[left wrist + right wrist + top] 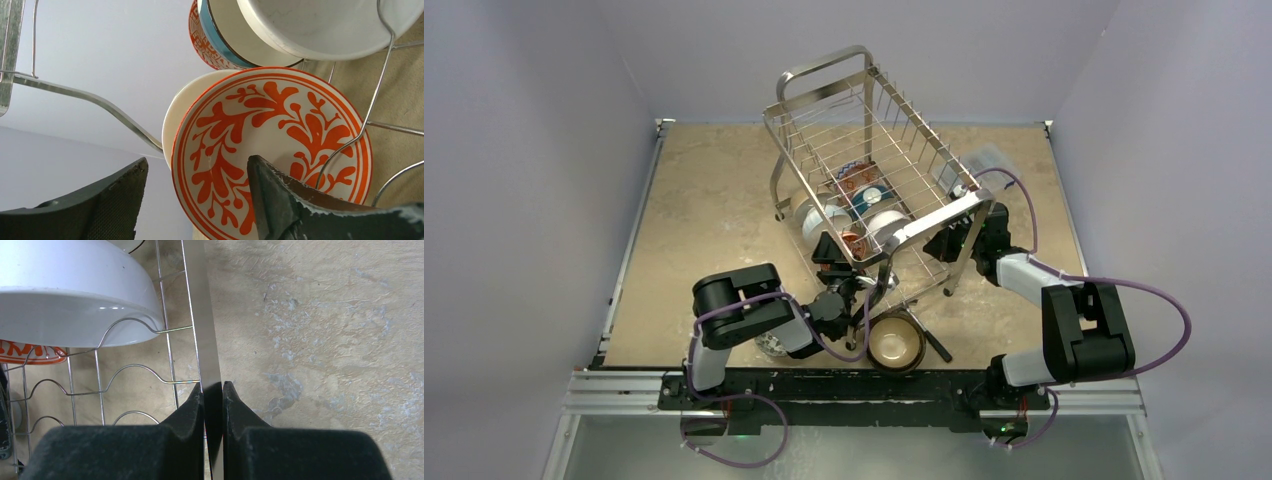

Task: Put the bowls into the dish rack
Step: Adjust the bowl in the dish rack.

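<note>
Orange-leaf bowl (280, 135) stands on edge in the dish rack's (929, 222) wire slots. The left tool (197, 162) is spread wide, gripping nothing. The right tool (213, 385) pinches the rack's flat rail (202, 315), and the rack looks tilted — if that pinch slips, the rack could drop and jolt the bowl loose.

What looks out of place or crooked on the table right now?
The dish rack stands skewed to the edges of the table, with the right gripper clamped on its flat frame strip. Nothing looks spilled or broken. A brown bowl sits outside the rack, near the arm bases.
</note>
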